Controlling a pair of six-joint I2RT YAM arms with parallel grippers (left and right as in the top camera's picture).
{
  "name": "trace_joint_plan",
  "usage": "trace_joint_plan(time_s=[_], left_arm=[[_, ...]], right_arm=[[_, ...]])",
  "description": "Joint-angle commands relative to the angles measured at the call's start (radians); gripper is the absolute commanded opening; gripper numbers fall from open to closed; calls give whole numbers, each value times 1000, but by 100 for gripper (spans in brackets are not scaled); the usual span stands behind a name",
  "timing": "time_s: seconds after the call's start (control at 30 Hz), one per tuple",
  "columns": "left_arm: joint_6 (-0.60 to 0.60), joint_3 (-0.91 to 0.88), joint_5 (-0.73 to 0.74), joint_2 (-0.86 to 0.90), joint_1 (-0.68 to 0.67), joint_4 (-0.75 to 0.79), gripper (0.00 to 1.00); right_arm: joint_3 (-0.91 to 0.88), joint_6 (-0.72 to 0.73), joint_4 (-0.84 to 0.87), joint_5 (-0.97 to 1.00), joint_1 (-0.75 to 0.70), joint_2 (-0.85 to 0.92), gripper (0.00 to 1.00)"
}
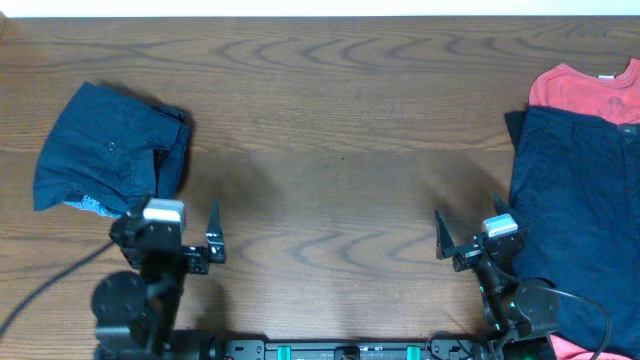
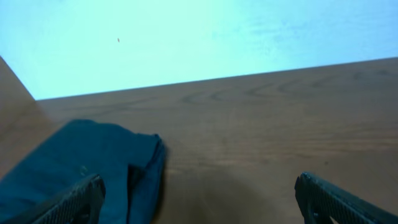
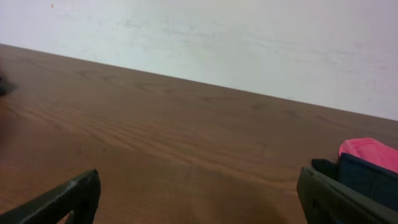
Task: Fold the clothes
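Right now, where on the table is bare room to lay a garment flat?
The wide middle of the table is bare, from the navy shorts on the left to the navy pile and red T-shirt on the right. The left and right ends are crowded with clothes; the near edge holds the left arm and right arm.

Probably a robotics lab: brown wood-grain table [image 1: 330,120], black robot arms [image 1: 145,290] at its near edge, plain white wall [image 3: 249,37] behind it.
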Motion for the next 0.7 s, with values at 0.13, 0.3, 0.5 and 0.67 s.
trace_joint_plan(time_s=[0.13,0.3,0.5,0.67], left_arm=[[-55,-254,-10,-229,-3,214,98],[-60,-376,-12,-248,-4,386,98],[-63,-526,-12,-248,-4,566,98],[-78,-557,-12,-248,-4,518,98]], right_arm=[[-1,-9,-3,-5,-10,-3,99],[-1,-9,-3,-5,-10,-3,99],[-1,-9,-3,-5,-10,-3,99],[-1,-9,-3,-5,-10,-3,99]])
